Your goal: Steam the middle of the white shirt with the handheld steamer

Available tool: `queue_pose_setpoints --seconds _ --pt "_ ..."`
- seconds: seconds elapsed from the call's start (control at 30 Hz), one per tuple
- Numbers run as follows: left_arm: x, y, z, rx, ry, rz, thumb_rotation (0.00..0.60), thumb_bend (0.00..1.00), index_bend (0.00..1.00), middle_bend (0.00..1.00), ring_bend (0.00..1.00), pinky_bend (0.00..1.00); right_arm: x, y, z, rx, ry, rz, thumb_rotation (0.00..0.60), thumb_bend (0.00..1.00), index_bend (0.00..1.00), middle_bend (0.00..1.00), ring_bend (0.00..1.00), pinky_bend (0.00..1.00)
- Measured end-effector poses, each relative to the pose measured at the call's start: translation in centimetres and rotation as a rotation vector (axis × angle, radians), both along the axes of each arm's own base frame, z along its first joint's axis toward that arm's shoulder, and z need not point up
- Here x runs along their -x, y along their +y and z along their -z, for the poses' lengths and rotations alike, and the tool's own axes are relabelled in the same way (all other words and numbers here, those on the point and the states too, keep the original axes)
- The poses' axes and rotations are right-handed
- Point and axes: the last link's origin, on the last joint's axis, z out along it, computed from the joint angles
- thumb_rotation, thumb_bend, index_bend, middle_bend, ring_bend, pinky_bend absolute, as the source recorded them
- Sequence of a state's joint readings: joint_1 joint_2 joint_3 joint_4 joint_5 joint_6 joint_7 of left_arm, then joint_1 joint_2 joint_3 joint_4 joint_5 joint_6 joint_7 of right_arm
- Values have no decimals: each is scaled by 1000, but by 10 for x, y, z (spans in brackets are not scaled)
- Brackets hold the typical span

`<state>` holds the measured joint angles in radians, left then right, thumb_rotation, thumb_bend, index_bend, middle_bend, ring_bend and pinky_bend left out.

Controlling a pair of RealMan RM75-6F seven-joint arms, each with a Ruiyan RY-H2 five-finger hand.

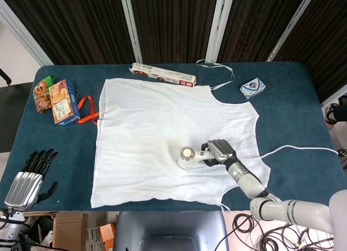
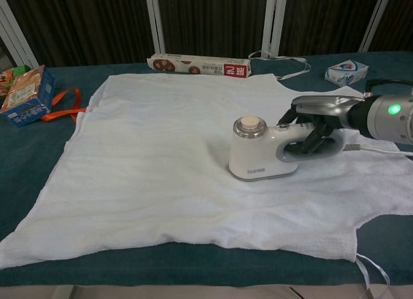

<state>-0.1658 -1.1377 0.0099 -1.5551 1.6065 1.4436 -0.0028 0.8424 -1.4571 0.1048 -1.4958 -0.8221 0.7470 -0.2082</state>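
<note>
The white shirt (image 1: pixel 162 132) (image 2: pixel 161 157) lies flat on the blue table. A white handheld steamer (image 1: pixel 190 158) (image 2: pixel 258 154) stands on its lower right part, right of the middle. My right hand (image 1: pixel 219 152) (image 2: pixel 316 121) grips the steamer's grey handle from the right, fingers wrapped around it. The steamer's white cord (image 1: pixel 293 149) runs off to the right edge. My left hand (image 1: pixel 27 178) hangs open over the table's near left corner, away from the shirt, seen only in the head view.
A long red and white box (image 1: pixel 162 73) (image 2: pixel 199 65) lies at the shirt's far edge. A blue snack box (image 1: pixel 64 102) (image 2: pixel 26 95), an orange strap (image 1: pixel 87 111) and snack packets (image 1: pixel 42 92) sit at the left. A small blue and white pack (image 1: pixel 252 88) (image 2: pixel 346 72) lies far right.
</note>
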Motion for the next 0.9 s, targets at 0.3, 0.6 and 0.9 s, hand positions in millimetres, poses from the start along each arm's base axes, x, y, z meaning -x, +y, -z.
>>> queue_pose_setpoints --seconds 0.3,0.6,0.9 --pt "0 1 2 2 5 -6 600 378 0 46 11 0 -1 -39 -8 96 17 63 600 728 1000 1000 1000 1000" --pt "0 3 4 12 13 -9 600 379 0 46 11 0 -9 -71 -2 155 35 112 600 728 1000 1000 1000 1000" --pt "0 4 4 11 11 -8 600 379 0 46 11 0 -30 -61 18 84 13 71 600 728 1000 1000 1000 1000"
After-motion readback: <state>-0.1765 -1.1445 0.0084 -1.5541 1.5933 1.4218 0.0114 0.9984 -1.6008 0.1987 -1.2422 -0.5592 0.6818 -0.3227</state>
